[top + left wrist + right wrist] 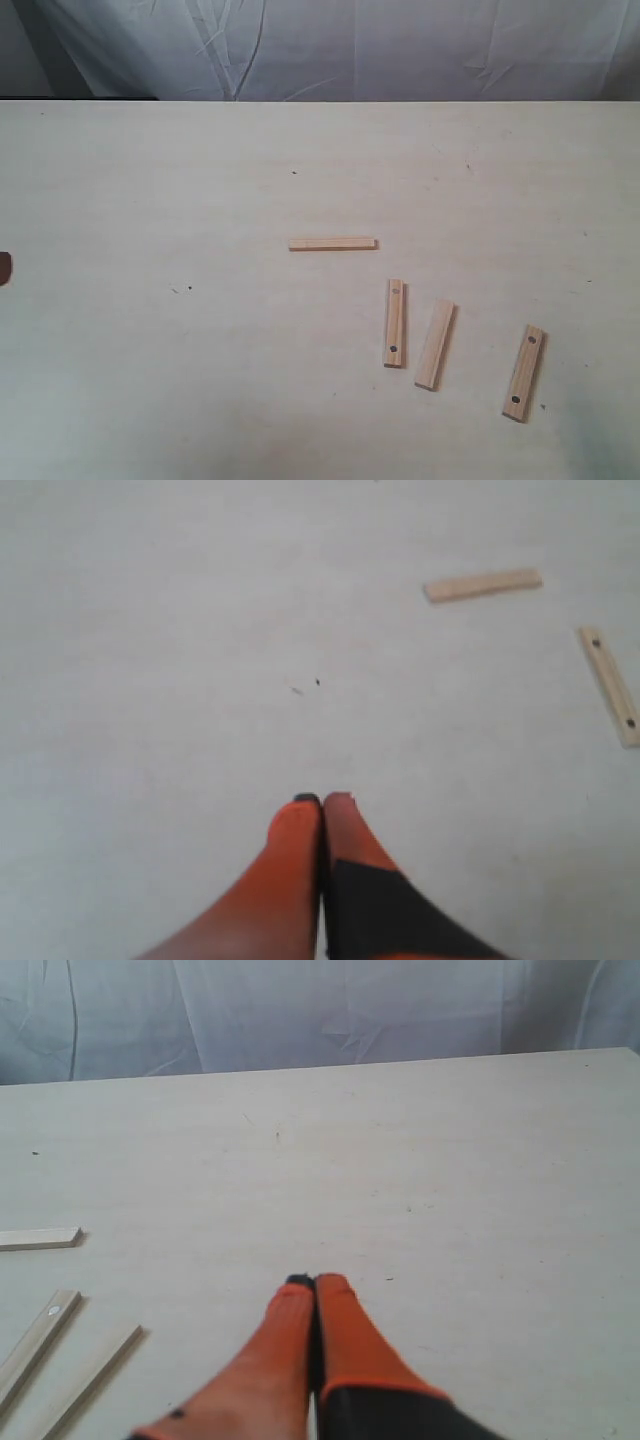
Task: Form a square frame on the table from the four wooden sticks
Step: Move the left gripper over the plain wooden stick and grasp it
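Four wooden sticks lie apart on the table (150,200), none touching. A plain stick (333,243) lies crosswise at the centre. Below it to the right stand a holed stick (394,322), a second plain stick (435,344) and another holed stick (523,372). No square frame is in view. My left gripper (322,800) is shut and empty over bare table, well short of the plain stick (483,585) and holed stick (610,685). My right gripper (316,1282) is also shut and empty, beside a holed stick (35,1345) and a plain one (90,1380).
A wrinkled pale cloth backdrop (330,45) hangs behind the table's far edge. A sliver of dark red (3,268) at the left border of the exterior view is the only part of an arm seen there. Tiny dark specks (182,290) dot the tabletop.
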Controlling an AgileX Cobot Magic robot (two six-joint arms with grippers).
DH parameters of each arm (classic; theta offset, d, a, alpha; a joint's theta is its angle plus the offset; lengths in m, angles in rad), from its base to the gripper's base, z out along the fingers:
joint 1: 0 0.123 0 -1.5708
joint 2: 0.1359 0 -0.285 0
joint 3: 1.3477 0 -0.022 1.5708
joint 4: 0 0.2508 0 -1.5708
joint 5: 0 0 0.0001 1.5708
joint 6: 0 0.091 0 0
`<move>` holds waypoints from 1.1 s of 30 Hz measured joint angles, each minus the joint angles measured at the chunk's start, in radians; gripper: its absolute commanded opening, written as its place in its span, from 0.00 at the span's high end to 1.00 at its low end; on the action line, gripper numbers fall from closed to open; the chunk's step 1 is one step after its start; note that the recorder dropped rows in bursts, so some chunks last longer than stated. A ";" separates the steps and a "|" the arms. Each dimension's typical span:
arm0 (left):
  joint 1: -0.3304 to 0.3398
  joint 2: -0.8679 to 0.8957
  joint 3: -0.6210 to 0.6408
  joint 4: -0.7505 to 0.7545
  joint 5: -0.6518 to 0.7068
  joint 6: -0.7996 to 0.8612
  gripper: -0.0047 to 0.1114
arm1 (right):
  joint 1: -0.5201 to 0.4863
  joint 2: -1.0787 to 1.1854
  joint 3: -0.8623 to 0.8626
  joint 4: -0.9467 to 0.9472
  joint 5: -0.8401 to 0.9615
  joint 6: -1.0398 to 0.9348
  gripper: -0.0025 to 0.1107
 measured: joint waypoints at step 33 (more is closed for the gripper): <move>-0.933 1.211 -0.833 0.383 -0.032 -0.639 0.96 | 0.000 0.000 0.000 0.000 0.000 0.000 0.99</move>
